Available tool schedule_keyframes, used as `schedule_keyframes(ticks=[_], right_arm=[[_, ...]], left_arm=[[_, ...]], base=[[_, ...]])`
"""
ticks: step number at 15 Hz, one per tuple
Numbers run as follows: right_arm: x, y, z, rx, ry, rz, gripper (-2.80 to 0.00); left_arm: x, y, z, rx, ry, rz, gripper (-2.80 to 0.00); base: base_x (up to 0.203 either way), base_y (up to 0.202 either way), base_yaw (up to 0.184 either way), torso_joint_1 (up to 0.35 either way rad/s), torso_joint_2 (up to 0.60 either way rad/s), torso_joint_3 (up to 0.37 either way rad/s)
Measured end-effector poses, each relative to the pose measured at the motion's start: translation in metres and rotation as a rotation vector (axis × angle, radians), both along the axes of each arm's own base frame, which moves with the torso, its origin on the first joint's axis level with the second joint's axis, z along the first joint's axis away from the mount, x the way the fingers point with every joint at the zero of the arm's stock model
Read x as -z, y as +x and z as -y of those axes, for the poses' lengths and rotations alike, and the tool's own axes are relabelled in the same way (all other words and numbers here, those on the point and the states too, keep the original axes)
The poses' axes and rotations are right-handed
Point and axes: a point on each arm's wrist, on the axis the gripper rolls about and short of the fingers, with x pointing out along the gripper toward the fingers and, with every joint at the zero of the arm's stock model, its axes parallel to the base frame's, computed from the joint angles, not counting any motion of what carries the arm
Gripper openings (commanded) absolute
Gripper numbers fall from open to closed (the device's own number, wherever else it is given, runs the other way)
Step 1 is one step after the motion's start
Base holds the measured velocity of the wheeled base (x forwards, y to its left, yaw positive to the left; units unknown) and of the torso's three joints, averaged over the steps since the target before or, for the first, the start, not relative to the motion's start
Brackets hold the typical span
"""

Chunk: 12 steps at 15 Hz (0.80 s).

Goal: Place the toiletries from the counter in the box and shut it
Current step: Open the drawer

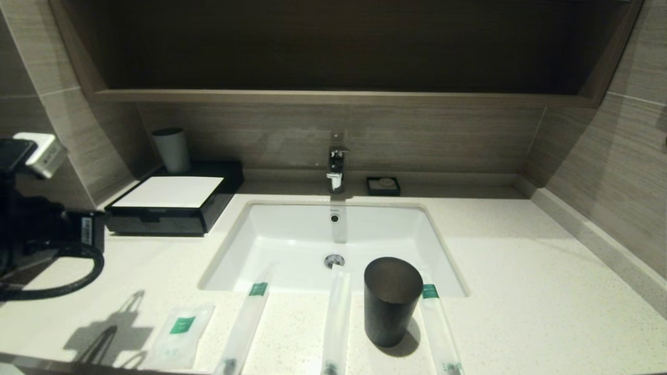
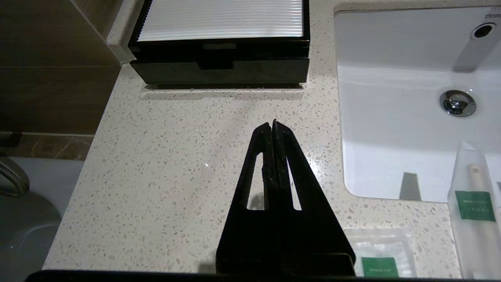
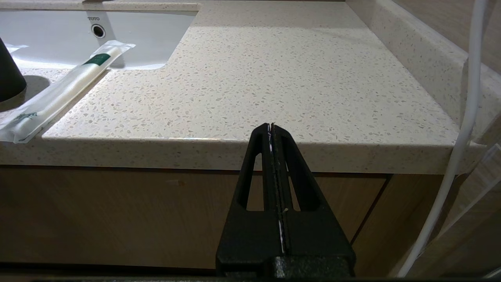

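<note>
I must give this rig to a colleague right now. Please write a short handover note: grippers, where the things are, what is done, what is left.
Left gripper: fingers shut, empty, over bare counter in front of the box.
Right gripper: shut, empty, parked below the counter's front edge.
Long sachets lie along the sink's front rim; the flat sachet lies left of them. The dark cup stands among them.
Done: nothing packed.
Left: open the drawer, load all four, close it.
</note>
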Motion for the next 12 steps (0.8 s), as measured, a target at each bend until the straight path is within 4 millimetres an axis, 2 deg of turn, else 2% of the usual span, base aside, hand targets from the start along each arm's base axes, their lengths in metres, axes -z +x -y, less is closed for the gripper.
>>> schedule_keyframes(ticks=[3, 7, 12], right_arm=[[0.000, 0.000, 0.000, 0.000, 0.000, 0.000, -2.80], [0.000, 0.000, 0.000, 0.000, 0.000, 0.000, -2.80], [0.000, 0.000, 0.000, 0.000, 0.000, 0.000, -2.80]], left_arm=[[0.013, 0.020, -0.002, -0.045, 0.017, -0.027, -2.80], [0.025, 0.031, -0.002, -0.060, -0.009, -0.038, -2.80], [0.029, 0.045, -0.022, -0.113, -0.022, 0.021, -2.80]], base=[[0.000, 0.000, 0.000, 0.000, 0.00, 0.000], [0.000, 0.000, 0.000, 0.000, 0.00, 0.000], [0.000, 0.000, 0.000, 0.000, 0.00, 0.000]])
